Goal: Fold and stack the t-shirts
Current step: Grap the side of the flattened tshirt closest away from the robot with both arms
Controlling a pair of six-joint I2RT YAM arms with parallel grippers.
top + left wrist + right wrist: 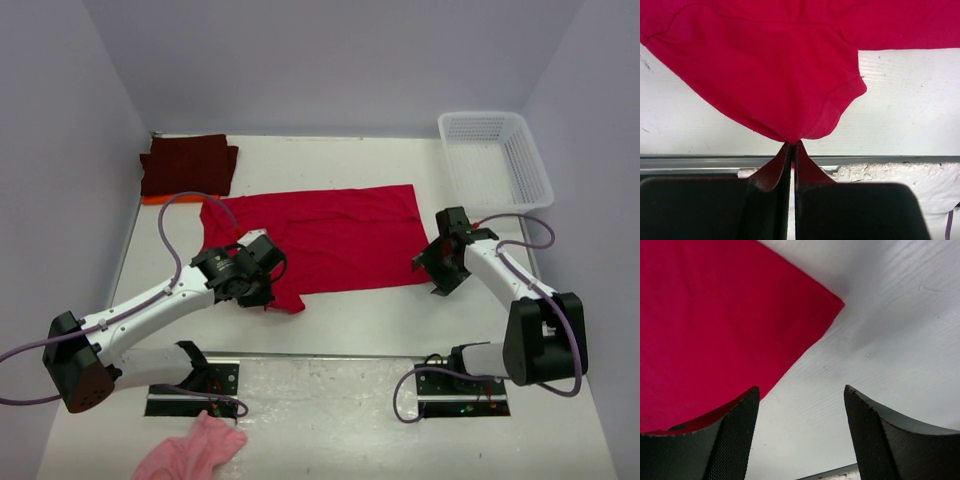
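**Kid:** What is the big red thing?

**Friend:** A red t-shirt, flat on the white desk. Its corner points right.

**Kid:** And the black bits below?

**Friend:** The right tool. Its fingers stand wide apart, with bare desk between. One covers the shirt's edge.

Left end effector pinched closed, right end effector spread wide

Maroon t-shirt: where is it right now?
Top view: the maroon t-shirt lies folded at the far-left corner of the table, on top of the orange t-shirt, just beyond the spread red t-shirt.
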